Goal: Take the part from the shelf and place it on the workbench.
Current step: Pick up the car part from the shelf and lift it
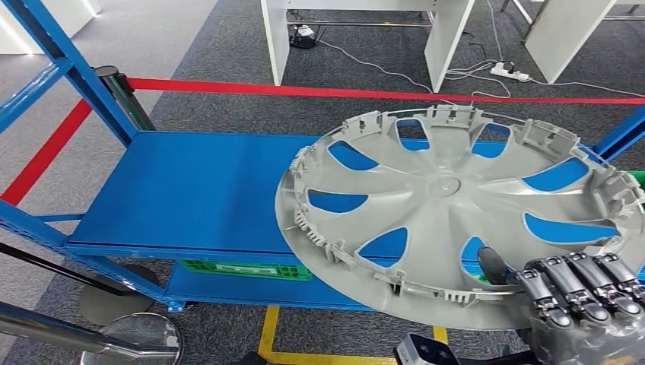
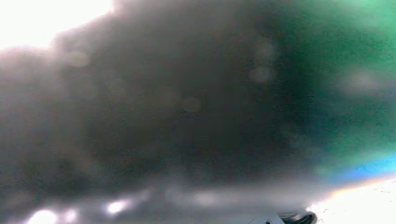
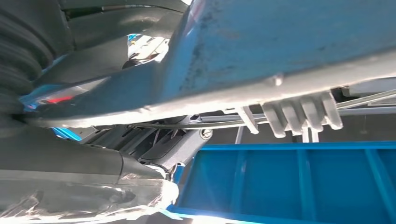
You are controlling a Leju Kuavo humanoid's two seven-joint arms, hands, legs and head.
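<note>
Clearly the right hand [image 1: 582, 293] is gripping the near rim of the grey wheel cover [image 1: 449, 205], fingers curled over it; the cover is lying tilted, extending away over the blue shelf [image 1: 190, 190].

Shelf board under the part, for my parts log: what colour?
Blue shelf board, clearest in the head view.

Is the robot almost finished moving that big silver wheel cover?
Not yet. Done: the right robot hand has got hold of the silver wheel cover by its near rim, fingers over the edge. In hand: the cover sits tilted over the blue shelf, apparently being lifted away. Left: carrying it off and setting it on the workbench, which I can't see here. The left wrist view is too blurred to tell anything.
</note>
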